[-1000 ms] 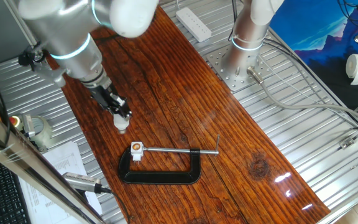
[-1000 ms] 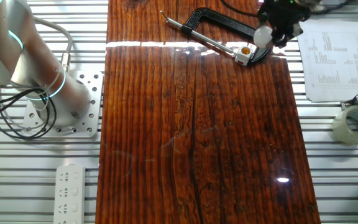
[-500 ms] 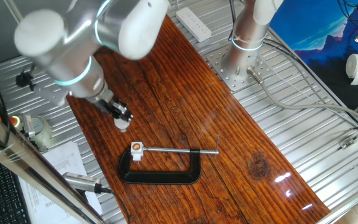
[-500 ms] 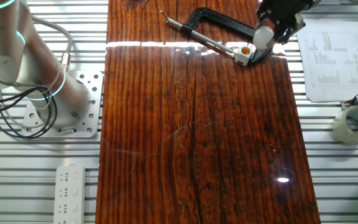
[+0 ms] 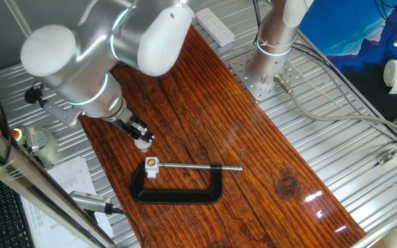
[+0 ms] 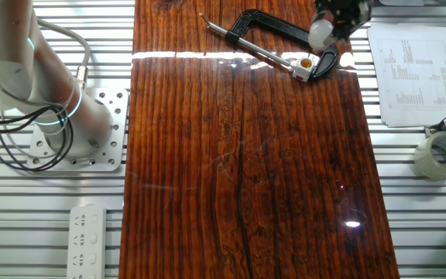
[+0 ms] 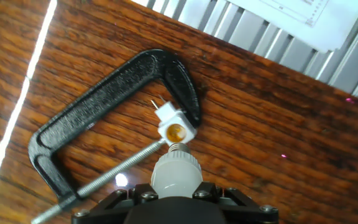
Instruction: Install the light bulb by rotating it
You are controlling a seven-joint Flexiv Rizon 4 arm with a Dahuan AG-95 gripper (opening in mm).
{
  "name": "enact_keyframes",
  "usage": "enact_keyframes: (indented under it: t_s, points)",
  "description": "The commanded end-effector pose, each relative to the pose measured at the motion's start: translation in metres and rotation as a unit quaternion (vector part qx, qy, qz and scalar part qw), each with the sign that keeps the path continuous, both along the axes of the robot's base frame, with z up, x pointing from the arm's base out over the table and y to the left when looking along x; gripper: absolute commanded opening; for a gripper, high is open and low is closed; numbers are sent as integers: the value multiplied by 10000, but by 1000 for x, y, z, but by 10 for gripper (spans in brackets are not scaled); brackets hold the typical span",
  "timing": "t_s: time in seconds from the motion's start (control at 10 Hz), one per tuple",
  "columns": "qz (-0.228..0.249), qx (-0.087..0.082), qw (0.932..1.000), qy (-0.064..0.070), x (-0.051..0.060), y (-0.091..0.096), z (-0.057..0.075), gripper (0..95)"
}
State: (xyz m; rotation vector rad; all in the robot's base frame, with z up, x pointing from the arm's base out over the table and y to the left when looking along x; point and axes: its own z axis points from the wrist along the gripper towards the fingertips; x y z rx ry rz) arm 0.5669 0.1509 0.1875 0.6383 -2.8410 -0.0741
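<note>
My gripper [image 5: 138, 132] [image 6: 336, 15] [image 7: 178, 190] is shut on the light bulb [image 5: 143, 143] [image 6: 320, 31] [image 7: 176, 172], a white frosted dome held by its round end. In the hand view the bulb's threaded base points down at the white socket block [image 7: 174, 128] [image 5: 151, 165] [image 6: 306, 66] and is still short of its copper hole. They do not touch yet. A black C-clamp [image 5: 178, 193] [image 6: 279, 31] [image 7: 104, 102] holds the socket block on the wooden table [image 5: 205, 124].
A second arm's base [image 5: 269, 58] [image 6: 76, 128] is bolted beside the board. A white power strip [image 5: 214, 26] [image 6: 87, 236] lies near it. Papers [image 6: 413, 70] and a tape roll [image 6: 440, 155] lie on the metal surface next to the clamp.
The gripper, still holding the bulb, has moved across the board toward the socket block, and the arm has turned over it.
</note>
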Motion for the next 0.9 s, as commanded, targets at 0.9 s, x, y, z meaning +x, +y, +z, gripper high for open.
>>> enact_keyframes:
  t_s: [0.9]
  points:
    - [-548, -197, 9978, 322, 3, 8, -22, 0]
